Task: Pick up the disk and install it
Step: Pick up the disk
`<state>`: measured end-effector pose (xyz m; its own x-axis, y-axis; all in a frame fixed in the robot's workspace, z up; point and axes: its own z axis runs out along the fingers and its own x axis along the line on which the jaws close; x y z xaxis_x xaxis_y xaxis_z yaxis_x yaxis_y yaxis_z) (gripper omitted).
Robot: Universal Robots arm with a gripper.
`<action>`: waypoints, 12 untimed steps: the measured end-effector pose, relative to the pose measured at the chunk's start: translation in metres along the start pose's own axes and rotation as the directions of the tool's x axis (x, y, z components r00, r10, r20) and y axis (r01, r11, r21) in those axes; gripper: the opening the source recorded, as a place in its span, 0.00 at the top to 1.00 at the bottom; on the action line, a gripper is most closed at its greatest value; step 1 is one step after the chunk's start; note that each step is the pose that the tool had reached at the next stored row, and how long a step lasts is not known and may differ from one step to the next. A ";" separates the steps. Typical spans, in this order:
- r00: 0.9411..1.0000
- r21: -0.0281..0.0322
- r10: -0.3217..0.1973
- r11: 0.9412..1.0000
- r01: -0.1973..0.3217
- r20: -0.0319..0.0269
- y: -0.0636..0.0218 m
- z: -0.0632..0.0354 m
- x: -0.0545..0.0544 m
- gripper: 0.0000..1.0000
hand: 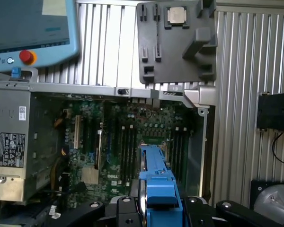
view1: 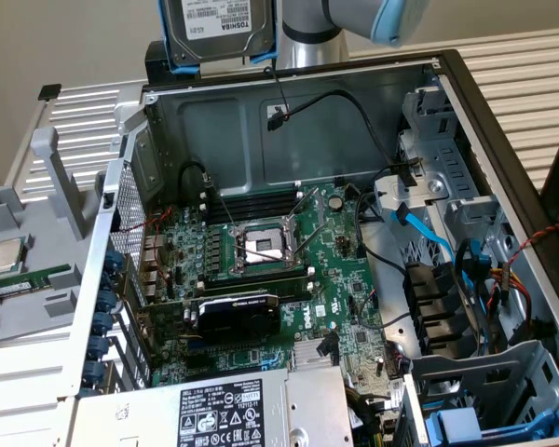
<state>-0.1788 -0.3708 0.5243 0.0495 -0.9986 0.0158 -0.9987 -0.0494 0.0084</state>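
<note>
Above the far wall of the open computer case (view1: 224,130), the disk (view1: 219,26) hangs in the air, white label toward the exterior camera, blue carrier frame (view1: 182,56) around its edges. The jaws are closed on the disk. In the wrist view the blue frame sits clamped between black fingers (hand: 125,210).

Below it is the motherboard (view1: 354,307) with a bare CPU socket (view1: 264,247) and a black graphics card (view1: 238,312). The power supply (view1: 224,414) is at the near edge. A second blue frame (view1: 461,426) sits in the cage at the exterior view's lower right.

The processor chip (view1: 5,256) rests on a grey tray (view1: 37,298) on the counter (view1: 522,65), outside the case at the exterior view's left. A teach pendant (hand: 33,28) with a red button lies beyond the case in the wrist view.
</note>
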 end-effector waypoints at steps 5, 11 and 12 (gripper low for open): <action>1.000 0.000 0.000 1.000 0.000 0.000 -0.0084 0.0010 0.018 0.63; 1.000 0.000 0.000 1.000 0.000 0.000 -0.0296 0.0012 0.033 0.63; 1.000 0.000 0.000 1.000 0.000 0.000 -0.0336 0.0012 0.035 0.63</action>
<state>-0.1434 -0.4042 0.5234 0.0494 -0.9987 0.0157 -0.9987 -0.0493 0.0087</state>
